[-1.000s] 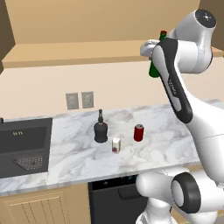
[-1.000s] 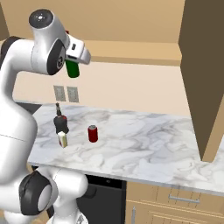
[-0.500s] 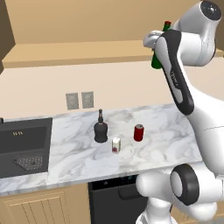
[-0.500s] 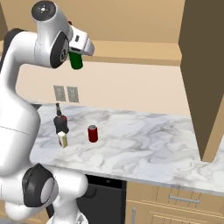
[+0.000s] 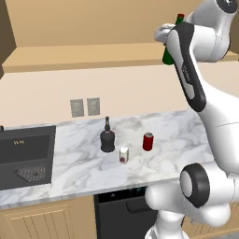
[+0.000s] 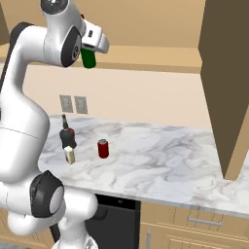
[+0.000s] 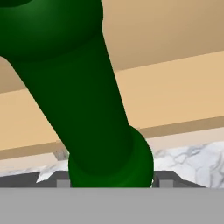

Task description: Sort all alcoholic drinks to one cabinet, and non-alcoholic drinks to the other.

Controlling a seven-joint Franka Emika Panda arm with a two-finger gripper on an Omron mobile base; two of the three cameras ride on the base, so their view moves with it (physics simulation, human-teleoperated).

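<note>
My gripper [image 5: 164, 37] [image 6: 90, 46] is shut on the slim green bottle [image 5: 166, 57] [image 6: 88, 58] [image 7: 87, 109] and holds it high, level with the tan floor of the open wall cabinet [image 5: 84, 57] [image 6: 160, 56]. The bottle's red cap [image 5: 179, 17] points up. The hand view looks along the green glass, which tilts across it. On the marble counter [image 5: 70, 175] stand the squat black bottle [image 5: 108, 140] [image 6: 67, 136], the tiny white carton [image 5: 123, 155] [image 6: 70, 154] and the red can [image 5: 148, 141] [image 6: 102, 148], close together and well below the gripper.
A dark sink [image 5: 28, 156] is set into the counter's left end. Two wall outlets [image 5: 85, 107] sit behind the black bottle. An open cabinet door [image 6: 223, 82] hangs over the counter's right end. A black appliance front [image 5: 121, 214] lies under the counter.
The arm has lifted the green bottle higher, from below the cabinet floor up to its level. The things on the counter have not moved.
</note>
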